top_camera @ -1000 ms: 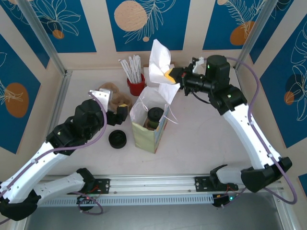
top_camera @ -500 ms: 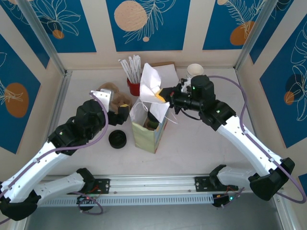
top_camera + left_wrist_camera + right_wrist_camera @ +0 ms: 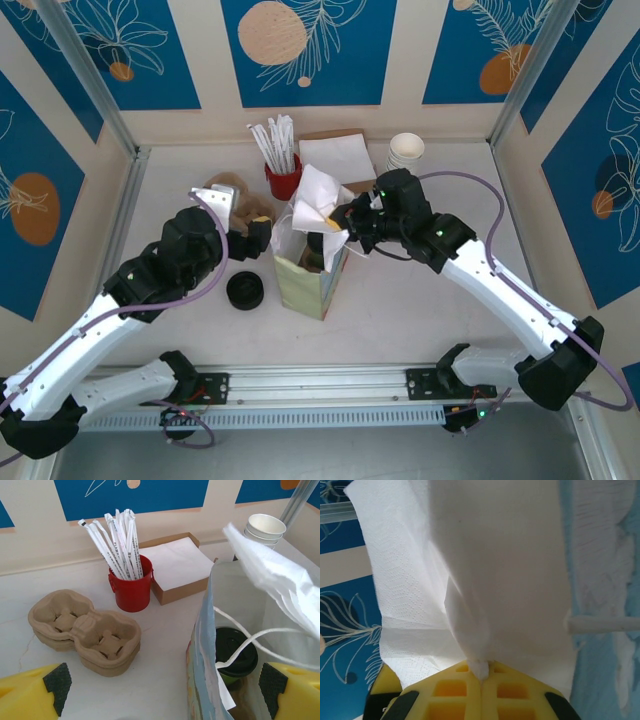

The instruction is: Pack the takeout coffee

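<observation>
The takeout coffee (image 3: 233,650), with a black lid and an olive-green side, stands inside the open paper bag (image 3: 202,645). From above, the cup (image 3: 318,254) is partly hidden in the bag (image 3: 305,280) by a white napkin (image 3: 316,196). My right gripper (image 3: 340,214) is shut on that napkin (image 3: 485,570) and holds it over the bag's mouth; in the right wrist view the gripper (image 3: 481,672) pinches a corner of it. My left gripper (image 3: 252,238) stands open just left of the bag, and in its own view the gripper (image 3: 162,700) straddles the bag's near wall.
At the back stand a red cup of wrapped straws (image 3: 283,178), a cardboard box of napkins (image 3: 338,150) and stacked lidless paper cups (image 3: 406,150). A pulp cup carrier (image 3: 85,630) lies left of the bag. A loose black lid (image 3: 245,290) sits near the left arm.
My right gripper has carried the napkin left and down from near the box to the bag's mouth. The left arm has barely moved.
</observation>
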